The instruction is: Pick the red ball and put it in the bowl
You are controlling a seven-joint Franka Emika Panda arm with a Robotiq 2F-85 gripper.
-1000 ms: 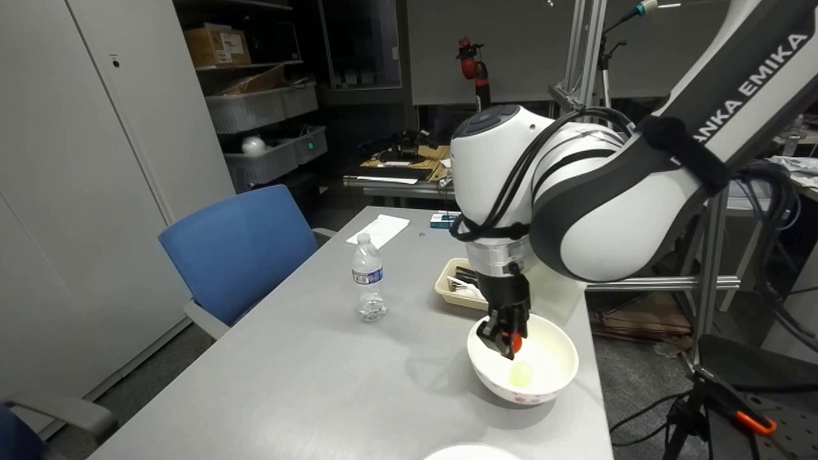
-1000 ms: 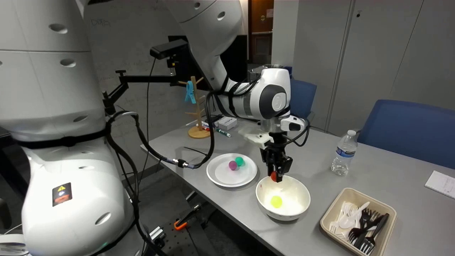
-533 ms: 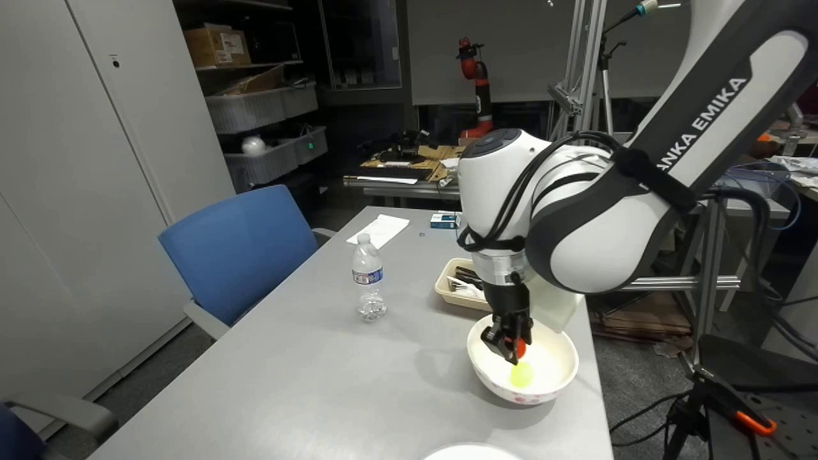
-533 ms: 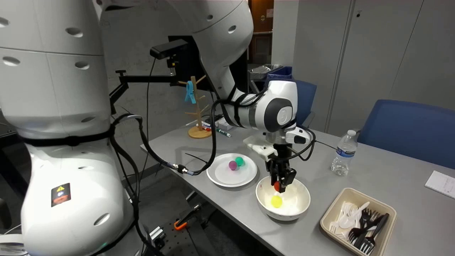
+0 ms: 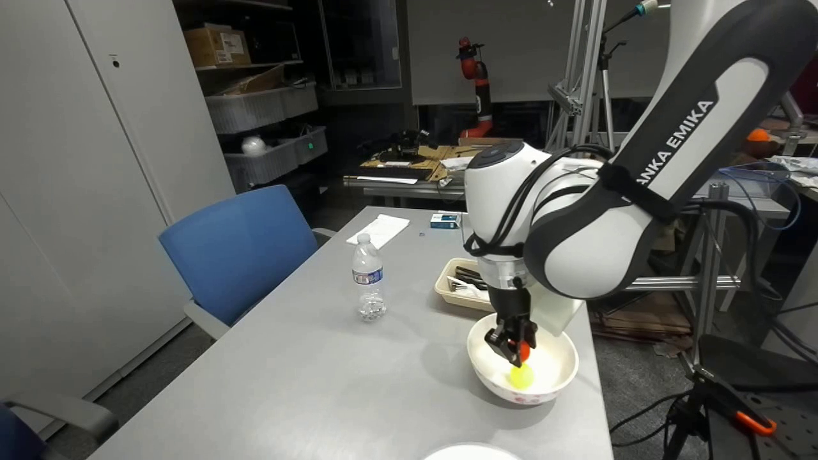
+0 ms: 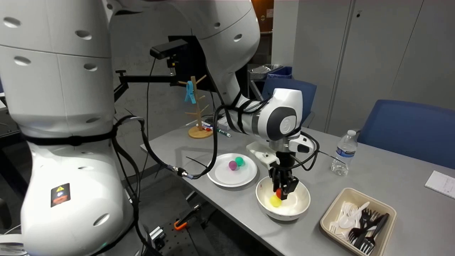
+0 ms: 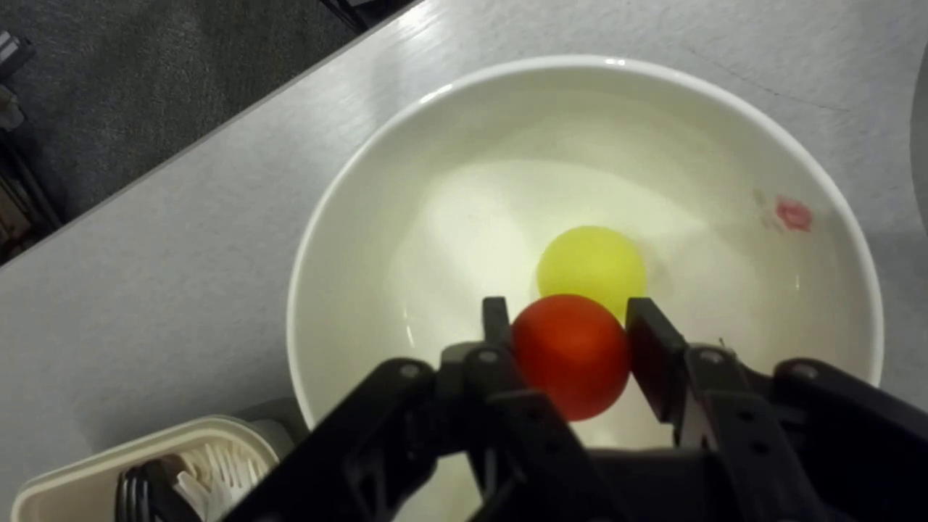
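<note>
Arm (image 5: 601,255): lower than half a second ago. Bowl (image 7: 435,239): directly beneath the hand (image 7: 570,337). Hand: likewise lower, fingers clamped against both sides of the red ball (image 7: 570,359), which is now nearer the bowl's bottom. Yellow ball (image 7: 591,262): just below the grip; contact undeterminable. Assessment: carrying appears nearly finished, release outstanding.

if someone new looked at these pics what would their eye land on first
Probably the smooth red ball, gripped between the black fingers over the inside of the round white bowl in the wrist view. The bright yellow ball lying in the bowl would likely come next. In an exterior view, the large white-and-black robot arm fills much of the picture's right half.
</note>
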